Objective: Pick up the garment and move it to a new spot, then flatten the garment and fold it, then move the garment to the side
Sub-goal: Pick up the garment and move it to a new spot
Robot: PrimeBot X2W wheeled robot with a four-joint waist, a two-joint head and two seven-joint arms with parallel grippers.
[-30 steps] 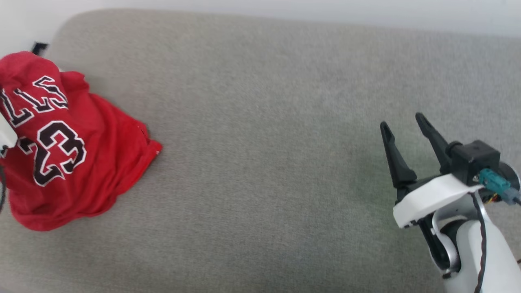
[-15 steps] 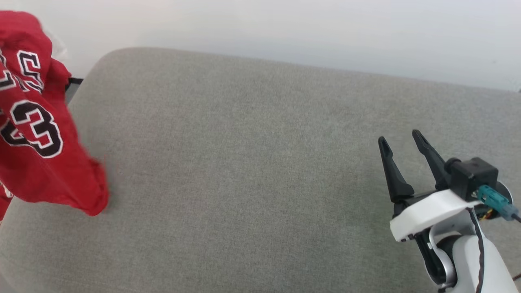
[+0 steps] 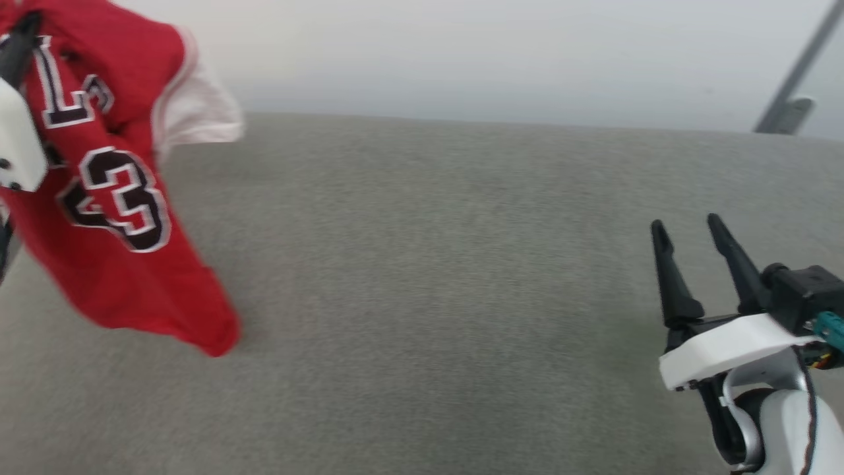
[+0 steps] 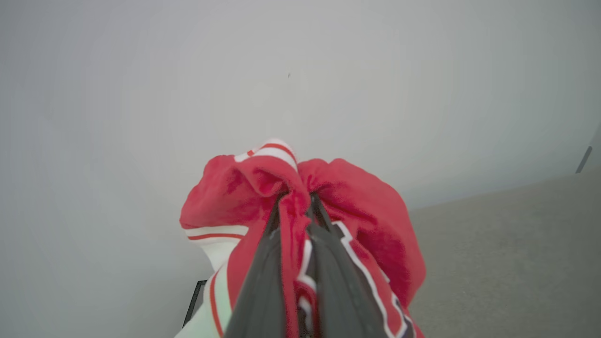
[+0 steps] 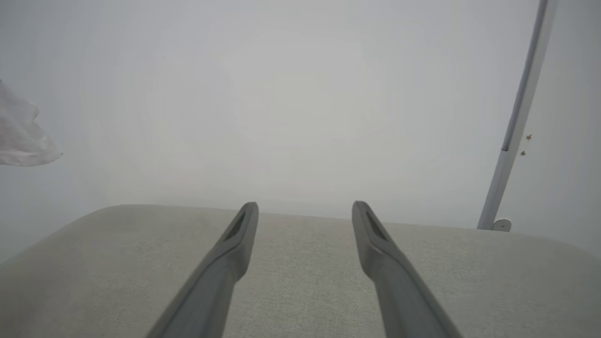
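On the red shirt hanging at the left, black print with white outlines shows the letters "L" and "S", whatever stands before them being hidden, and below them the number "23", its "2" blurred and partly folded away.

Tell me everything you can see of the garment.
The garment is a red jersey of soft knit fabric, with a white short sleeve, red-white striped trim and a black, white-outlined "23" below partly hidden letters. It hangs bunched and creased at the left, above the gray cushion, pinched in the shut left gripper. Whether its lowest corner touches the cushion is unclear.
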